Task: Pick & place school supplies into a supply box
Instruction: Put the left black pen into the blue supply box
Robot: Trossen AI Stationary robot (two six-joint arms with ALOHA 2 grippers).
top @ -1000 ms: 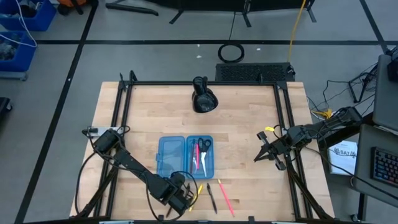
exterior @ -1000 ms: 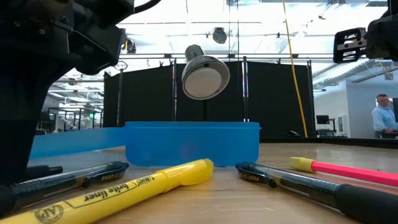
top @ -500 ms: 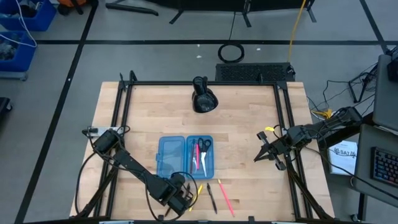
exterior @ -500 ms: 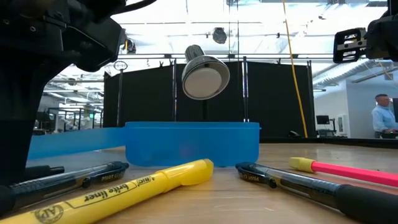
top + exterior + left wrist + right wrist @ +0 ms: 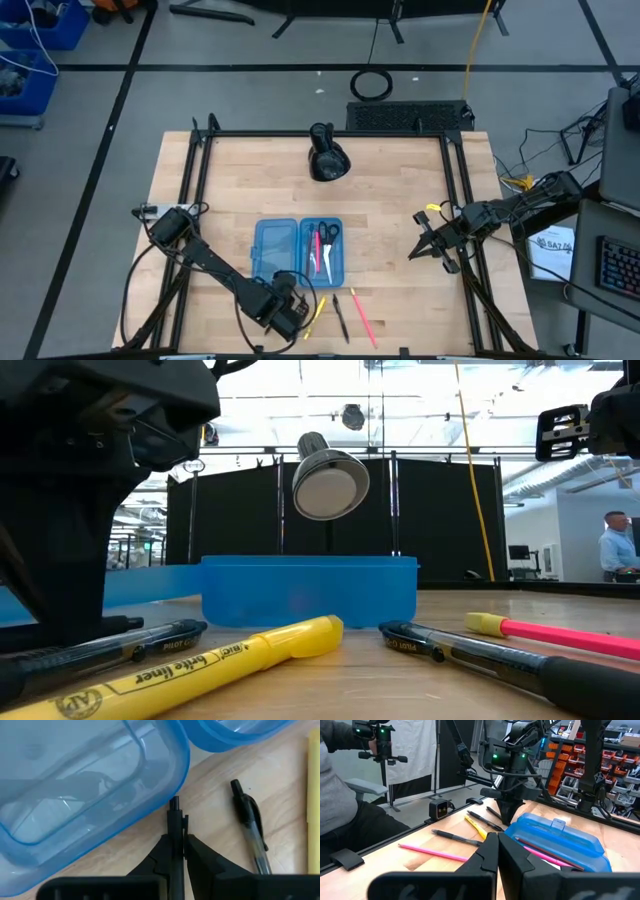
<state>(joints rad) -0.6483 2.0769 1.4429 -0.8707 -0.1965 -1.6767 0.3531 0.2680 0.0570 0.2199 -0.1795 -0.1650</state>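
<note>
The supply box (image 5: 298,252) lies open on the table, and its right half holds a pink pen and scissors (image 5: 328,233). Near the front edge lie a yellow highlighter (image 5: 318,312), a black pen (image 5: 340,318) and a pink pen (image 5: 363,318). My left gripper (image 5: 176,845) points down just in front of the box's left half (image 5: 90,780), shut on a second black pen (image 5: 174,815). A third black pen (image 5: 250,835) lies beside it. My right gripper (image 5: 425,250) waits shut above the table's right side. My left gripper pinches the black pen's barrel (image 5: 174,827) between its two fingers (image 5: 197,851), coming from above and pointing down. The pen's clicker end (image 5: 174,802) sticks out past the fingers toward the box's rim. In the low view one end (image 5: 115,625) shows just above the table.
A black lumpy object (image 5: 328,160) sits at the table's far middle. A black frame (image 5: 200,180) runs along the table's sides. A seated person (image 5: 335,795) is past the table's near edge, and another person (image 5: 610,550) stands far behind.
My left gripper has tipped and turned a little above the pens while staying shut on the black pen. The pen's visible end stands slightly higher than before. The other pens and the box have not moved.
</note>
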